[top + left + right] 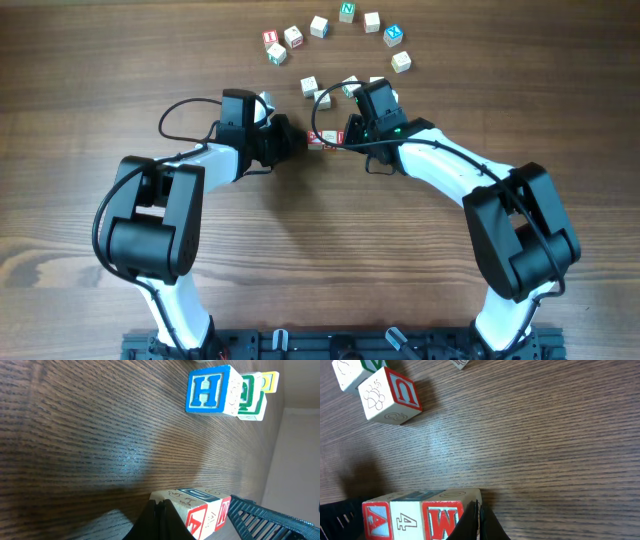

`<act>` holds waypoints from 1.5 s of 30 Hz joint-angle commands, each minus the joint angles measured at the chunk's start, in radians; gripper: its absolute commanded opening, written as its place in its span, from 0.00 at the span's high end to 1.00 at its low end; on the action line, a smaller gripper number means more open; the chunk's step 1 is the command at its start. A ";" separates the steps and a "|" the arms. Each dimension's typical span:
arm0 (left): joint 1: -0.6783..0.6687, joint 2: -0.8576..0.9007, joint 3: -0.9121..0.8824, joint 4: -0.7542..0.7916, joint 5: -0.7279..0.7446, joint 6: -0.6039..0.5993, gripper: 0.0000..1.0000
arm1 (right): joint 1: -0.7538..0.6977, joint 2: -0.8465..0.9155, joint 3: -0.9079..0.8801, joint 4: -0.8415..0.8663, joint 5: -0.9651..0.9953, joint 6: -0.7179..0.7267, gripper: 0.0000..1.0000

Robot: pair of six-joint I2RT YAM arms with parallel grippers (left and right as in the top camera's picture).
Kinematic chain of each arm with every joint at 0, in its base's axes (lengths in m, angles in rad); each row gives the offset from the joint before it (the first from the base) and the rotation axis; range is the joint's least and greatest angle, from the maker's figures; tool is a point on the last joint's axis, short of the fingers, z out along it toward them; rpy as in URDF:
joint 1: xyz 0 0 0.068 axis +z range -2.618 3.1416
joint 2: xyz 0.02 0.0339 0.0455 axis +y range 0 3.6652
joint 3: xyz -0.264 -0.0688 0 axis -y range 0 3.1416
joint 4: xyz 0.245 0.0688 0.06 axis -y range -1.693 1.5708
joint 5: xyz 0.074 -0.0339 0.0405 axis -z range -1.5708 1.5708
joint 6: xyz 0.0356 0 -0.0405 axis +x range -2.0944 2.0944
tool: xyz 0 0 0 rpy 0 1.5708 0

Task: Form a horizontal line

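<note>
Row of three pale red-printed cubes [325,138] lies near the middle of a wooden table [80,110], the blocks touching side by side. Left gripper [300,140], jaws closed and empty, rests against one end; right gripper [347,135], likewise closed and empty, against the other. Loose cubes [330,30] lie scattered beyond

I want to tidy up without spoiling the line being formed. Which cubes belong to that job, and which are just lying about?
Belong to the job: red A cube, 4 cube, red M cube, touching in a row.
Lying about: blue H cube, green-lettered cube beside it, red U cube, arc of loose cubes farther back.
</note>
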 commanded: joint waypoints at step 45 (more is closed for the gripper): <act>-0.024 -0.006 -0.010 0.007 -0.033 0.023 0.96 | -0.001 0.022 -0.006 0.005 0.003 -0.010 0.95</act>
